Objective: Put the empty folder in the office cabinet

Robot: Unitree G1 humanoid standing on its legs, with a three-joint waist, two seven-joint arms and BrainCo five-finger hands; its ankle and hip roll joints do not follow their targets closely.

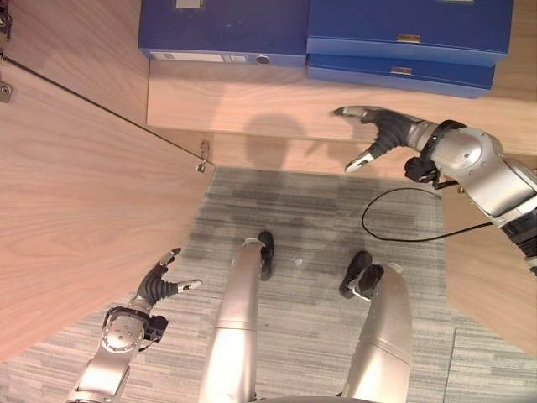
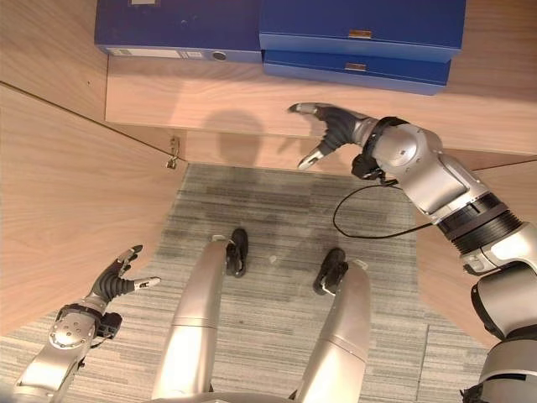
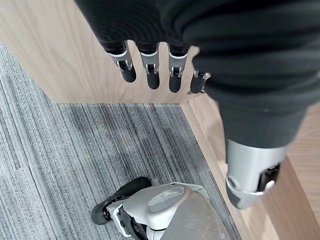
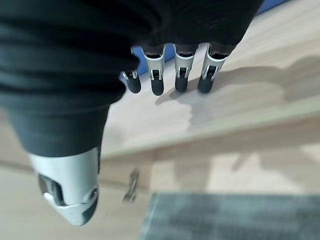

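Three blue folders [image 1: 403, 34] are lying flat on the cabinet shelf [image 1: 252, 109], one on the left and two stacked on the right. The right hand [image 1: 382, 130] is hovering just in front of them, fingers spread, gripping nothing. The left hand [image 1: 159, 285] is hanging open beside the opened cabinet door [image 1: 75, 193], above the grey carpet [image 1: 319, 218]

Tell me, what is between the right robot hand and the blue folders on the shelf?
Just bare wood. In the left eye view, the open right robot hand hovers over the light wooden cabinet shelf, and nothing sits between it and the blue folders.
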